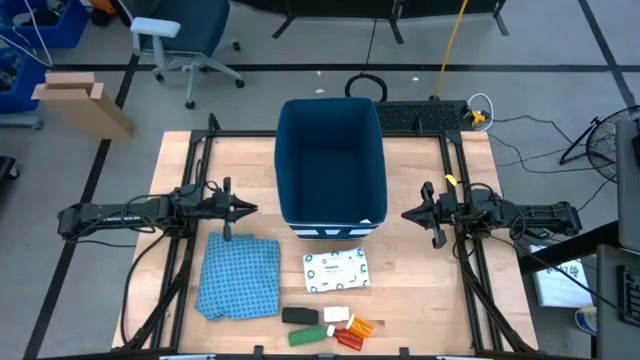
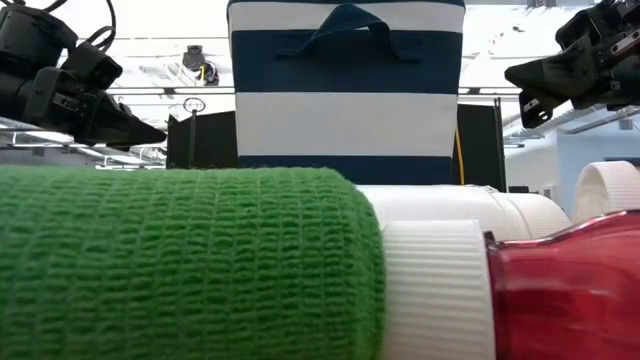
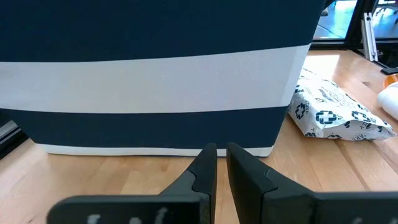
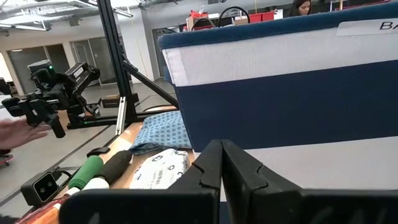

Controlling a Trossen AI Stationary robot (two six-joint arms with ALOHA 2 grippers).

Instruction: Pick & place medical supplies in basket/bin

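Note:
The dark blue bin [image 1: 330, 165] with a white-striped band [image 3: 155, 74] stands at the middle of the table's far half. In front of it lies a white printed packet [image 1: 336, 271]. Near the front edge lie black [image 1: 300, 316], green [image 1: 305, 336] and white [image 1: 336, 314] oblongs and orange [image 1: 361, 326] and red [image 1: 349, 341] tubes. My left gripper [image 1: 250, 210] hovers left of the bin, pointing at it, with only a thin slit between its fingertips [image 3: 221, 149] and nothing in it. My right gripper [image 1: 408, 214] hovers right of the bin, shut and empty [image 4: 221, 146].
A blue patterned cloth [image 1: 240, 278] lies flat left of the packet. Black frame rails [image 1: 190, 260] run along both table sides. A person's hand [image 4: 18, 132] shows beyond the table's left side. Bare wood lies between each gripper and the bin.

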